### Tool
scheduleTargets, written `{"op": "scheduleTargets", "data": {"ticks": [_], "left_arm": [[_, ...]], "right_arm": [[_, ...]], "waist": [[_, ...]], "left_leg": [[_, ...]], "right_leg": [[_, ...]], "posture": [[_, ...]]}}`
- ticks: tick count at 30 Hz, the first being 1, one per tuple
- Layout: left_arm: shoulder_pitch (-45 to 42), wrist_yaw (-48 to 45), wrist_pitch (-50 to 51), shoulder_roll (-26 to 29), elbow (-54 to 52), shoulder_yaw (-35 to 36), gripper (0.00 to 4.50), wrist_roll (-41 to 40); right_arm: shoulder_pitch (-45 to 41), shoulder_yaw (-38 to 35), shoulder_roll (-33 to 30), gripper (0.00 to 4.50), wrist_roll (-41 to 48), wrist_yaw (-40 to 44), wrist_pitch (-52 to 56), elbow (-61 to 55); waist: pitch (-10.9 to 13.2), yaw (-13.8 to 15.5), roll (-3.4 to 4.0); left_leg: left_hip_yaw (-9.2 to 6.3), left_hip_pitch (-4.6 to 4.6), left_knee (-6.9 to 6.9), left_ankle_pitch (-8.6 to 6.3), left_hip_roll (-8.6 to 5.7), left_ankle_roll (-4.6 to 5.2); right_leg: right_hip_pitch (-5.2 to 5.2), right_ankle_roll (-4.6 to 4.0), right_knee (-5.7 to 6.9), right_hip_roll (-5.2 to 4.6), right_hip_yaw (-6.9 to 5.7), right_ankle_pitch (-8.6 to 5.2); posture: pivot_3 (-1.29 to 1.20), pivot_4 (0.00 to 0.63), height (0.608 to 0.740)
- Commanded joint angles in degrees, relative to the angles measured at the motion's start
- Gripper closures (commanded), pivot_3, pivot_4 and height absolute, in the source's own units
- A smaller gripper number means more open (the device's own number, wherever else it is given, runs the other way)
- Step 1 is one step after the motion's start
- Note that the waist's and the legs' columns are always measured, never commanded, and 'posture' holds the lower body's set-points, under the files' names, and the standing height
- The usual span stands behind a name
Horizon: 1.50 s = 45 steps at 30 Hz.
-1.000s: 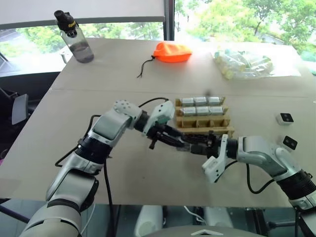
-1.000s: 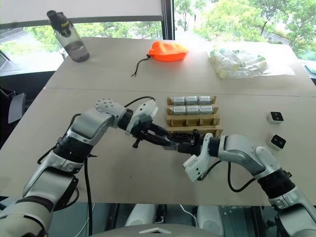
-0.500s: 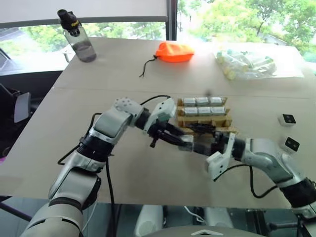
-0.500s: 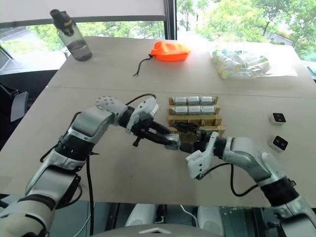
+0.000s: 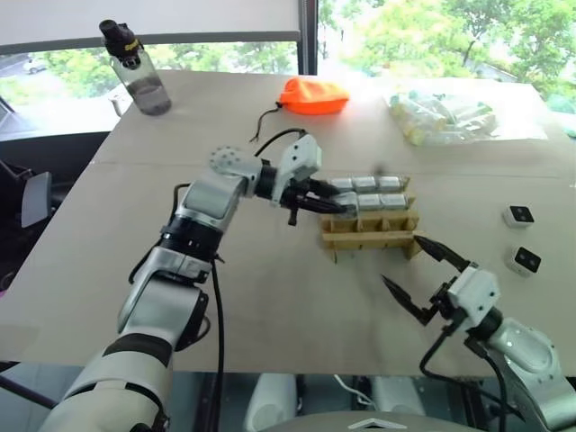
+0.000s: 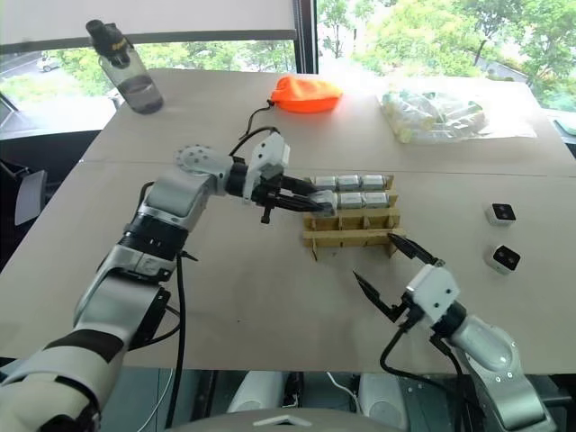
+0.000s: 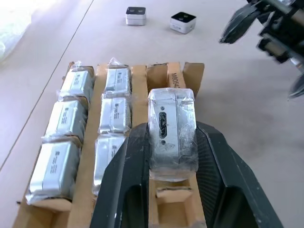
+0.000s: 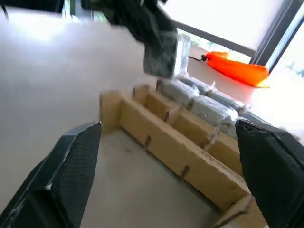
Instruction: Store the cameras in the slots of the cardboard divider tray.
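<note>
At the centre of the head view, my left gripper (image 5: 326,205) is clamped on a plastic-wrapped silver camera (image 7: 171,132), holding it over the near-side row of the cardboard divider tray (image 5: 371,237), which sits mid-table just right of centre. In my left wrist view the camera hangs between my two black fingers (image 7: 127,175) above an empty slot. Six wrapped cameras (image 7: 71,115) fill the two other rows; the row under my gripper looks empty. My right gripper (image 5: 423,280) hovers in the lower right of the head view, near the tray's front edge, its jaws spread wide and holding nothing. Two more cameras (image 5: 520,216), white with black lens squares, lie at the right edge of the frame, apart from the tray. I judge this the seventh camera's insertion: next I must line it up with the slot walls, lower it straight in, then let go.
</note>
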Motion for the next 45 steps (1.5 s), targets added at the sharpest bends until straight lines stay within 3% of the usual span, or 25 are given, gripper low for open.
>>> {"op": "scheduleTargets", "data": {"ticks": [1, 11, 27, 38, 45], "left_arm": [[-2.20, -0.04, -2.77, -0.94, 1.29, 0.55, 3.76, 1.01], [-1.59, -2.15, -4.87, -1.84, 2.55, 0.21, 3.76, 3.39], [1.92, -1.96, -3.06, -1.10, -1.82, -2.64, 3.76, 6.69], [2.78, 2.54, -1.26, -1.44, -2.14, -5.01, 3.76, 10.94], [4.39, 1.61, 0.66, -1.16, -6.55, -5.11, 3.76, 9.41]], "right_arm": [[3.28, -2.07, 1.51, 0.05, 7.59, 0.58, 3.51, -4.77], [10.04, -9.34, 5.05, 0.05, 9.56, 4.05, 3.20, -3.47], [13.67, -13.01, 6.14, 0.05, 9.28, 20.45, -3.90, 3.95], [12.46, -13.85, 7.36, 0.05, 8.99, 19.97, -1.95, 4.11], [12.48, -14.21, 7.29, 0.05, 8.87, 20.05, -2.23, 4.32]], "waist": [[0.01, 0.08, -0.02], [0.01, 0.12, -0.02], [0.00, 0.08, -0.02], [0.00, 0.07, -0.02], [-0.01, 0.04, -0.01]], "left_leg": [[-0.01, -0.01, 0.00, 0.00, -0.01, 0.00], [-0.04, -0.06, 0.00, -0.02, -0.03, 0.04], [-0.03, -0.01, 0.00, -0.03, 0.00, 0.06], [-0.04, -0.01, 0.00, -0.03, -0.01, 0.06], [-0.02, 0.03, 0.00, -0.03, 0.01, 0.05]], "right_leg": [[0.00, 0.00, 0.00, 0.00, -0.01, 0.00], [-0.01, 0.00, -0.02, -0.02, -0.03, 0.00], [-0.01, 0.00, 0.02, -0.02, 0.02, 0.00], [-0.01, -0.01, 0.04, -0.02, 0.01, 0.00], [-0.01, -0.01, 0.09, -0.01, 0.04, 0.00]], "posture": [[0.00, 0.150, 0.726], [0.00, 0.150, 0.726], [0.00, 0.150, 0.726], [0.00, 0.150, 0.726], [0.00, 0.150, 0.726]]}}
